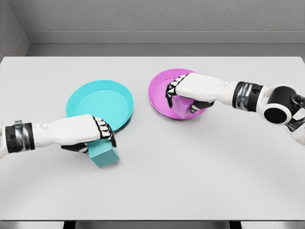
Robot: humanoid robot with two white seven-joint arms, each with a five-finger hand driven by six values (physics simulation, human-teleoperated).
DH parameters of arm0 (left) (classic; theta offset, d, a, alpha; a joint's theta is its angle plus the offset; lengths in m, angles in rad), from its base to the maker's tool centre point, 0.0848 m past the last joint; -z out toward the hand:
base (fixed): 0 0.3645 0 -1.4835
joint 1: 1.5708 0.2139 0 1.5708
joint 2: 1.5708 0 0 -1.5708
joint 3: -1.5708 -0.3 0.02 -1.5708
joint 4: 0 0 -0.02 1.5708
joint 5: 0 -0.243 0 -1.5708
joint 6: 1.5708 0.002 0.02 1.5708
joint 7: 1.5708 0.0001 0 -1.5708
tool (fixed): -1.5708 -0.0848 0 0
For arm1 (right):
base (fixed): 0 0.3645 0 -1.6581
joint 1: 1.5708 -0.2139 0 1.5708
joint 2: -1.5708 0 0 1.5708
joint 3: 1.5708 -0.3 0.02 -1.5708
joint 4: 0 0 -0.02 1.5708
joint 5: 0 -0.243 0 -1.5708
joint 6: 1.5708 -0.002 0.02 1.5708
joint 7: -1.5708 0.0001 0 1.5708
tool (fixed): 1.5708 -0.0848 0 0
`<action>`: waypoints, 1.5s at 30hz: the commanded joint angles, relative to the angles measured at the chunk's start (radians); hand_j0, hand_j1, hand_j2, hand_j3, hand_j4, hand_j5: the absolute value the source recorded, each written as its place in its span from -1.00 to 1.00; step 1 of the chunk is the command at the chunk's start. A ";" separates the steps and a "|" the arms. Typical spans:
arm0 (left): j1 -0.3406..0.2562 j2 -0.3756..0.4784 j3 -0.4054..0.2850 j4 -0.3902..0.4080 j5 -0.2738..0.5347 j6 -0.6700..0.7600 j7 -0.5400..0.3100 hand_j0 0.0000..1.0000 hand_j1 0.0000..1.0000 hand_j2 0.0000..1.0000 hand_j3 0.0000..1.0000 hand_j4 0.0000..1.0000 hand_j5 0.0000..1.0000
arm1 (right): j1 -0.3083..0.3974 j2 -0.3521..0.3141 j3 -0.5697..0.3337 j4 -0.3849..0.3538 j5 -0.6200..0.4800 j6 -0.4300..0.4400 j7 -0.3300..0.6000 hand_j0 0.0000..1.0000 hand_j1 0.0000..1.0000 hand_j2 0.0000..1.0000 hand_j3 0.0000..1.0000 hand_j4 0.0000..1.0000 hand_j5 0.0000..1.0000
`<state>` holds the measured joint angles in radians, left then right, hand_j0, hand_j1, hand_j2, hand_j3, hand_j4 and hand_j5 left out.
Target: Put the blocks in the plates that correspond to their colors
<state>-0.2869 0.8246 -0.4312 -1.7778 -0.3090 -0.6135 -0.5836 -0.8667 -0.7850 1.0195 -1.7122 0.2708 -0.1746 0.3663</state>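
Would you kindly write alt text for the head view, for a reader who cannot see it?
The left hand grips a cyan block on the white table, just in front of a cyan plate. The right hand holds a magenta block over a magenta plate.

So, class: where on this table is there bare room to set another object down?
Bare: the near strip of the white table and the far edge behind the round cyan plate and round magenta plate. Crowded: around both plates and each robot hand.
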 commanded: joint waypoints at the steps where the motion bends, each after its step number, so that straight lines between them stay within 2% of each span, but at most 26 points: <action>1: 0.000 0.014 0.005 0.005 0.030 0.003 0.001 0.19 0.19 0.19 0.19 0.19 0.19 | -0.003 0.017 0.004 0.014 -0.001 0.021 0.002 -0.13 -0.13 -0.13 -0.13 -0.13 -0.13; 5: -0.015 0.018 0.017 0.017 0.085 0.003 0.001 0.21 0.21 0.21 0.21 0.21 0.21 | -0.015 0.032 0.005 0.042 -0.001 0.030 0.002 -0.13 -0.13 -0.13 -0.13 -0.13 -0.13; 9: -0.032 0.016 0.017 0.040 0.090 0.003 0.001 0.22 0.22 0.22 0.22 0.22 0.22 | -0.032 0.056 0.008 0.091 -0.001 0.030 0.002 -0.13 -0.13 -0.13 -0.13 -0.13 -0.13; 12: -0.044 0.016 0.017 0.064 0.088 0.003 0.001 0.23 0.23 0.23 0.23 0.23 0.23 | -0.040 0.107 0.008 0.151 -0.001 0.029 0.032 -0.13 -0.13 -0.13 -0.13 -0.13 -0.13; 21: -0.132 -0.002 0.003 0.255 0.085 0.003 0.001 0.24 0.24 0.24 0.24 0.24 0.24 | -0.069 0.159 0.008 0.284 -0.001 0.030 0.036 -0.12 -0.12 -0.12 -0.12 -0.12 -0.12; 24: -0.163 -0.027 -0.003 0.311 0.077 0.003 0.001 0.24 0.24 0.24 0.24 0.24 0.24 | -0.075 0.168 0.008 0.293 -0.001 0.030 0.036 -0.11 -0.11 -0.11 -0.11 -0.11 -0.11; 26: -0.187 -0.035 -0.029 0.336 0.077 0.003 0.001 0.24 0.24 0.24 0.24 0.24 0.24 | -0.075 0.168 0.008 0.293 -0.001 0.030 0.034 -0.04 -0.04 -0.04 -0.04 -0.04 -0.04; 27: -0.212 -0.053 -0.049 0.366 0.077 0.003 0.001 0.24 0.24 0.24 0.24 0.24 0.24 | -0.075 0.168 0.008 0.298 -0.002 0.033 0.033 0.54 0.54 0.54 0.54 0.54 0.54; 28: -0.230 -0.067 -0.069 0.393 0.077 0.003 0.001 0.24 0.24 0.24 0.24 0.24 0.24 | -0.075 0.170 0.007 0.295 -0.004 0.069 0.031 1.00 1.00 1.00 1.00 1.00 1.00; 32: -0.267 -0.094 -0.107 0.436 0.077 0.003 -0.001 0.26 0.26 0.26 0.26 0.26 0.26 | -0.075 0.170 0.007 0.290 -0.004 0.092 0.031 1.00 1.00 1.00 1.00 1.00 1.00; 33: -0.272 -0.094 -0.118 0.436 0.079 0.003 -0.001 0.33 0.33 0.33 0.33 0.33 0.33 | -0.075 0.170 0.007 0.292 -0.004 0.092 0.031 1.00 1.00 1.00 1.00 1.00 1.00; 34: -0.281 -0.104 -0.124 0.436 0.085 0.003 -0.001 0.81 0.81 0.81 0.81 0.81 0.81 | -0.075 0.170 0.007 0.290 -0.004 0.092 0.031 1.00 1.00 1.00 1.00 1.00 1.00; 35: -0.281 -0.105 -0.124 0.436 0.084 0.003 -0.001 1.00 1.00 1.00 1.00 1.00 1.00 | -0.075 0.168 0.007 0.290 -0.004 0.092 0.031 1.00 1.00 1.00 1.00 1.00 1.00; 40: -0.281 -0.102 -0.116 0.434 0.088 0.003 -0.001 1.00 1.00 1.00 1.00 1.00 1.00 | -0.077 0.158 -0.006 0.281 -0.002 0.084 0.034 1.00 1.00 1.00 1.00 1.00 1.00; 43: -0.281 -0.096 -0.112 0.432 0.091 0.003 0.001 1.00 1.00 1.00 1.00 1.00 1.00 | -0.075 0.133 -0.044 0.232 -0.002 0.079 0.042 1.00 1.00 1.00 1.00 1.00 1.00; 45: -0.279 -0.091 -0.109 0.429 0.099 0.003 0.001 1.00 1.00 1.00 1.00 1.00 1.00 | -0.067 0.101 -0.073 0.171 -0.002 0.078 0.071 1.00 1.00 1.00 1.00 1.00 1.00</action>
<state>-0.5660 0.7287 -0.5437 -1.3461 -0.2209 -0.6132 -0.5838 -0.9311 -0.6603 0.9730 -1.4961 0.2698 -0.0942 0.4197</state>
